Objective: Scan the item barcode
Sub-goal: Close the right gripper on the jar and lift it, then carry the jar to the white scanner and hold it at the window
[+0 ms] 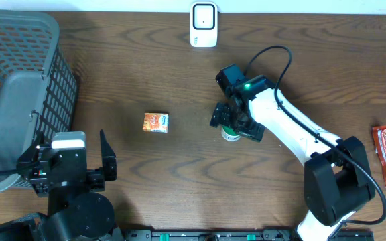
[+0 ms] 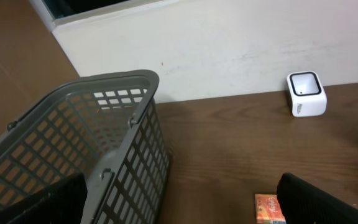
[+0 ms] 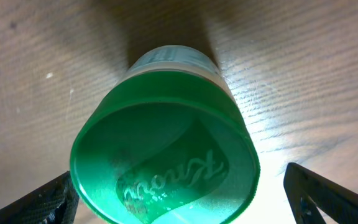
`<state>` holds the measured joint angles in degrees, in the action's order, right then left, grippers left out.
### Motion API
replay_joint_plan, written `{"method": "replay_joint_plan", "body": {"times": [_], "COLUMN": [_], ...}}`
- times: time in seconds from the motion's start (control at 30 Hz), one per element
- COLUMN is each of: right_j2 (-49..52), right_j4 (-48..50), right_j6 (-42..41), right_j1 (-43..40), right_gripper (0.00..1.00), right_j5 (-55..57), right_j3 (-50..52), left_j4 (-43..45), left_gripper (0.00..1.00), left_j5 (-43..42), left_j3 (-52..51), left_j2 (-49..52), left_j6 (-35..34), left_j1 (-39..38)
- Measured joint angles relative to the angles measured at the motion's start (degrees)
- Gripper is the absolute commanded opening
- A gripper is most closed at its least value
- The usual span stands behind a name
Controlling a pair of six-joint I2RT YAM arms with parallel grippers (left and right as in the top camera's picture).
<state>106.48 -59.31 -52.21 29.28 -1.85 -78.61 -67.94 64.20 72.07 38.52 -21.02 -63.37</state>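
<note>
Brown wood grain is seen across the table [image 1: 179,194], on which everything is laid out. A grey plastic basket [image 1: 12,67] with slotted walls is set at the far left, its rim reaching past the table's left edge. The right arm [image 1: 293,130], white with black joints, is stretched from the near right toward the middle. The right gripper [image 1: 232,122] is held directly over a small bottle [image 1: 230,134], which stands upright on the table just right of centre. In the wrist view the bottle's green lid [image 3: 160,162] is seen between the two fingers [image 3: 328,193], which are spread wide. A clear gap is left on one side, and nothing is clamped. The left gripper [image 1: 70,167] is kept at the near left beside the basket, its jaws likewise spread wide and empty. A white scanner [image 1: 204,24] is placed at the far edge, near the middle, well apart from the bottle. A red snack bar [image 1: 382,154] lies at the right edge. A small orange box [image 1: 155,122] lies left of the bottle, apart from both grippers.
</note>
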Motion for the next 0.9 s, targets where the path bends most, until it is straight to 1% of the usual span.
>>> {"method": "replay_joint_plan", "body": {"times": [0.17, 0.37, 0.47, 0.5, 0.6, 0.7, 0.77, 0.9], "right_j2": [2.08, 7.52, 8.46, 8.46, 8.44, 8.44, 8.44, 8.44], "right_j4": [1.01, 3.67, 4.42, 4.59, 4.55, 4.07, 4.00, 3.78], "right_j6": [-4.28, -5.95, -6.16, -6.16, -6.12, -6.16, -5.64, -3.93], "right_j1": [0.00, -0.20, -0.74, -1.03, -2.38, -3.65, -3.80, -3.80], "right_gripper": [0.98, 0.91, 0.87, 0.85, 0.69, 0.64, 0.59, 0.54], "right_j5": [-0.39, -1.57, -1.79, -1.79, -2.23, -3.17, -3.85, -6.08], "right_j3": [-0.04, -0.09, -0.09, -0.11, -0.13, -0.20, -0.20, -0.22], "left_j4": [0.00, 0.00, -0.02, 0.00, 0.00, 0.00, 0.00, 0.00], "left_gripper": [0.98, 0.98, 0.98, 0.98, 0.98, 0.98, 0.98, 0.98], "left_j5": [0.02, 0.00, 0.00, 0.00, 0.00, 0.00, 0.02, 0.00], "left_j3": [0.00, 0.00, 0.00, 0.00, 0.00, 0.00, 0.00, 0.00], "left_j2": [0.00, 0.00, 0.00, 0.00, 0.00, -0.02, 0.00, 0.00], "left_j6": [0.02, 0.00, 0.02, 0.00, 0.02, 0.02, 0.02, 0.02], "left_j1": [0.00, 0.00, 0.00, 0.00, 0.00, 0.00, 0.00, 0.00]}}
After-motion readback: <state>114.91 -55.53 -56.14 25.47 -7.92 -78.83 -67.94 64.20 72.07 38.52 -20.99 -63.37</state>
